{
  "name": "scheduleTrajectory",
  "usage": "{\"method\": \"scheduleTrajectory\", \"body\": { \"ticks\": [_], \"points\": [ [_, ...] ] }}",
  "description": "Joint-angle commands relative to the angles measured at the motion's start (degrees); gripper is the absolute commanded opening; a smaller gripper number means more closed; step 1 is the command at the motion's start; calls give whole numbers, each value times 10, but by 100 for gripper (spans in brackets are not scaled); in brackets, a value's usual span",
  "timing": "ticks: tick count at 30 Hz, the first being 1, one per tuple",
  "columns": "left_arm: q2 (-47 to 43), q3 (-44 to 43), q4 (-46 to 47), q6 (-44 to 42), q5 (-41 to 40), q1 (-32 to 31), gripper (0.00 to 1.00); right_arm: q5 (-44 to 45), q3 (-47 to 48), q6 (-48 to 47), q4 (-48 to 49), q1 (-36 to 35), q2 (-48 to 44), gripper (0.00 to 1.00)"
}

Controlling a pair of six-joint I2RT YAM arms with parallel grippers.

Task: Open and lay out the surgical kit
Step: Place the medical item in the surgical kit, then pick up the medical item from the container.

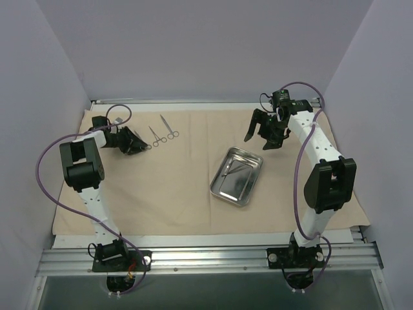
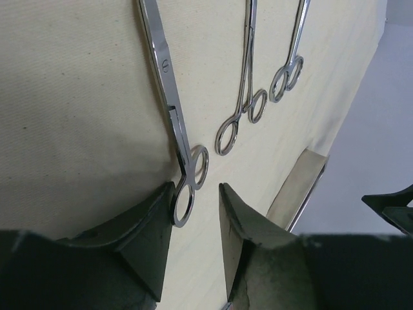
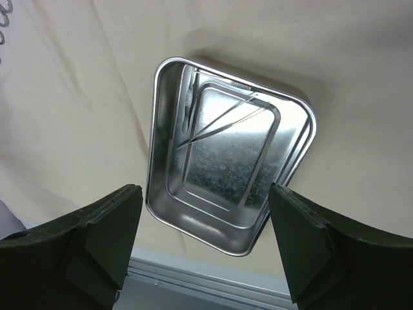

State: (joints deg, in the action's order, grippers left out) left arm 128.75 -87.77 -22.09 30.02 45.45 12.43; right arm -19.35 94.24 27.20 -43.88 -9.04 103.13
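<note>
Surgical kit on view: the cloth (image 1: 168, 194) is seen opened flat, and the tray (image 1: 219, 192) is set on it right of centre, turned a little off square. At the far left of the cloth three ring-handled tools are laid in a row, rings toward the arms: scissors (image 2: 169, 84), then a clamp (image 2: 246, 71), then a second pair of scissors, each apart from the next.

The left end effector (image 2: 195, 194) is held low at the handle end of the scissors, its fingers spread with a clear gap. One ring is seen just against the inner face of the finger (image 2: 151, 226) on the left of the wrist view. Nothing is pinched, so the scissors are judged to be resting on the cloth.

Over on the other side, the right end effector (image 3: 205, 190) is hung above the tray, spread wide, with nothing between its fingers. In its wrist view the tray is framed squarely between them, straight below.

Thin tools (image 3: 216, 121) are seen lying in the tray, one slim piece running diagonally across the floor and another along a long wall. Their exact number cannot be told.

The right arm is plainly the nearer one, while the left arm is well apart from the tray. The next pick is therefore judged to be the right arm's, with the fingers to be turned across the slim piece's long axis before descent.

The right arm is reached forward with the wrist pitched down. The left arm is folded at a high elbow, with the forearm stretched to the far left.
</note>
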Motion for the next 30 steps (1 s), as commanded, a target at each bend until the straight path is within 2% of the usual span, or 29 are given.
{"method": "scheduleTrajectory", "body": {
  "ticks": [1,7,12,13,14,15,19,24,27,30],
  "points": [
    [11,-22,-26,-25,-26,5,44,-7,-5,7,-6,-3,-21,81],
    [13,-46,-81,-50,-72,5,51,-8,-13,7,-6,-5,-22,81],
    [8,-86,-213,-55,-135,5,55,-3,-14,10,-6,-11,-16,81],
    [3,-75,-215,-53,-139,5,61,8,-18,14,-5,-12,-14,81],
    [-18,-65,-208,-45,-138,4,99,17,-20,20,-3,-14,-13,81],
    [-31,-54,-198,-42,-141,4,94,23,-23,32,3,-18,-11,81],
    [-77,-30,-204,-39,-171,2,94,67,-30,61,11,-32,4,78],
    [-202,19,-200,-22,-251,-13,94,99,-64,111,55,-66,39,73],
    [-257,36,-212,-28,-311,-60,94,130,-90,151,76,-93,53,72],
    [-280,40,-227,-33,-352,-110,94,136,-126,205,110,-105,52,64]
  ]
}}
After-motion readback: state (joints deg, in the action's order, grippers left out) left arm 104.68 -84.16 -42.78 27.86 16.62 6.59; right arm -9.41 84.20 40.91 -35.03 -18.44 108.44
